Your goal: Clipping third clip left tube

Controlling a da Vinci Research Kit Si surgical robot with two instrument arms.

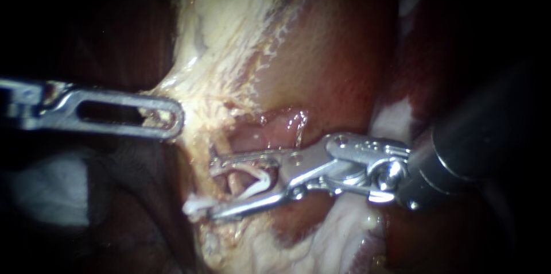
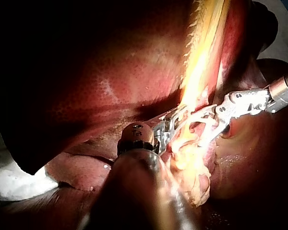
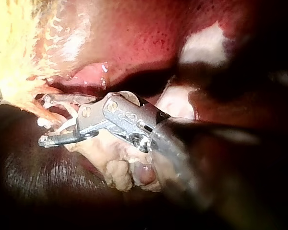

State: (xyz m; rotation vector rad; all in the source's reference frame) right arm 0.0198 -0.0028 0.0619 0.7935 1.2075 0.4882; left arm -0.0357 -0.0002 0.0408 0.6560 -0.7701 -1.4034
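White clip (image 1: 258,184) sits open between the jaws of the right instrument (image 1: 211,188), which comes in from the right side of the endoscope view; the two jaws stand well apart, and each one lies against one arm of the clip, so they are holding it. Between those arms passes a thin pale tube (image 1: 232,181); the clip is astride the tube and is not yet pressed together on it; one white end of the clip sticks out just past the lower jaw. I cannot tell from the endoscope view whether this tube is the left one. The left instrument (image 1: 166,118) comes in from the left; its slotted jaws are clenched on the edge of the pale yellowish tissue (image 1: 229,33), near the tube but apart from the right instrument; a bit of this tissue shows through the slot. Dark red liver (image 1: 338,50) lies beside the pale yellowish tissue; the tube runs out of that tissue toward the clip.
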